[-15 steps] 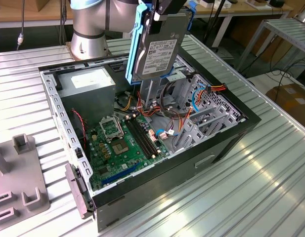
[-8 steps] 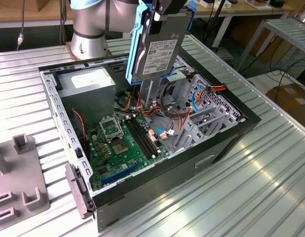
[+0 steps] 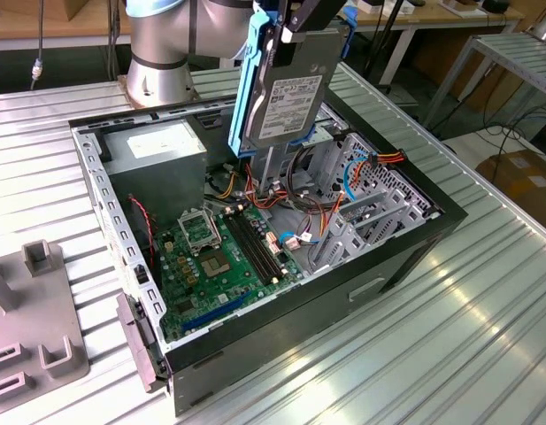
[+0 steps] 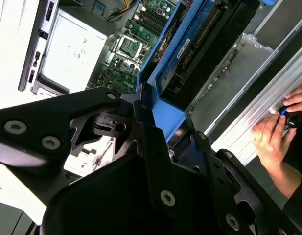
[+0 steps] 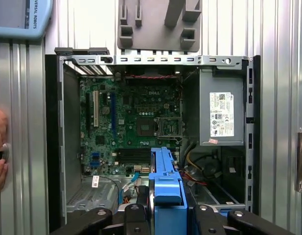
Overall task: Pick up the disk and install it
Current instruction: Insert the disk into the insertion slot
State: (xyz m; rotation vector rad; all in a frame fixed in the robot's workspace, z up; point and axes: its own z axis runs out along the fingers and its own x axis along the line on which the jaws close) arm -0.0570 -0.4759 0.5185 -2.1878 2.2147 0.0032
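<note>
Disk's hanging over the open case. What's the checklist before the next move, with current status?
1. Grip: the gripper is shut on the blue rail of the disk, which hangs on edge. Ok.
2. Clearance: the disk is above the case and touches nothing. Ok.
3. Wires: loose bundles lie inside the case near the space under the disk. Cannot tell if they block it.
4. Hand: it is at the edge of the table, outside the case. Ok.
</note>
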